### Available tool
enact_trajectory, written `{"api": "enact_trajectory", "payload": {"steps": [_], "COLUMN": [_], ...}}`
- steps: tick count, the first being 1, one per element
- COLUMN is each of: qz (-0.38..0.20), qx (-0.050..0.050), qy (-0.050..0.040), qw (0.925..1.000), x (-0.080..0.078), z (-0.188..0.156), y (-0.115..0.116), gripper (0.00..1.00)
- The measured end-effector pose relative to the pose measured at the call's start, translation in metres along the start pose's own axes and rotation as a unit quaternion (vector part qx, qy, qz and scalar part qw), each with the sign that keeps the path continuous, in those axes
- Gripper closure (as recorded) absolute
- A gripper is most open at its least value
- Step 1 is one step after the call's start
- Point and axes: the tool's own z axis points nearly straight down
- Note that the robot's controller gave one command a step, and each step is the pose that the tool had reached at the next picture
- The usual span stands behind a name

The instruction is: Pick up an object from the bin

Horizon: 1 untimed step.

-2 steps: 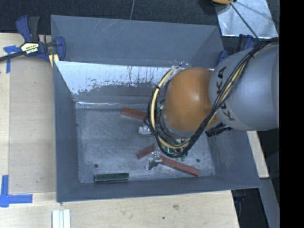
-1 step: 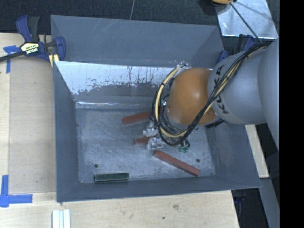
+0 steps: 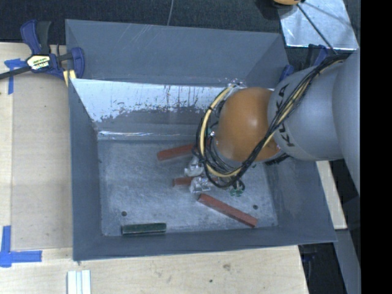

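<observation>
My gripper [image 3: 197, 177] is low in the middle of the bin, mostly hidden under the arm's orange cover and cables. A short reddish-brown stick [image 3: 181, 181] lies right at its metal tip, partly covered by it. Another reddish-brown stick [image 3: 174, 152] lies just behind it, towards the back wall. A longer reddish-brown stick [image 3: 226, 209] lies on a slant just in front of the gripper, towards the front right.
A dark green flat bar [image 3: 143, 228] lies along the front wall at the left. A small green piece [image 3: 236, 192] shows under the cables to the right of the gripper.
</observation>
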Motion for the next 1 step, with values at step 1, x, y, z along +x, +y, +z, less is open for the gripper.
{"api": "enact_trajectory", "payload": {"steps": [1], "qz": [-0.094], "qx": [0.0], "qy": [0.0153], "qw": [0.9955], "x": [0.0086], "z": [-0.1875], "y": [0.0034], "gripper": [1.0]}}
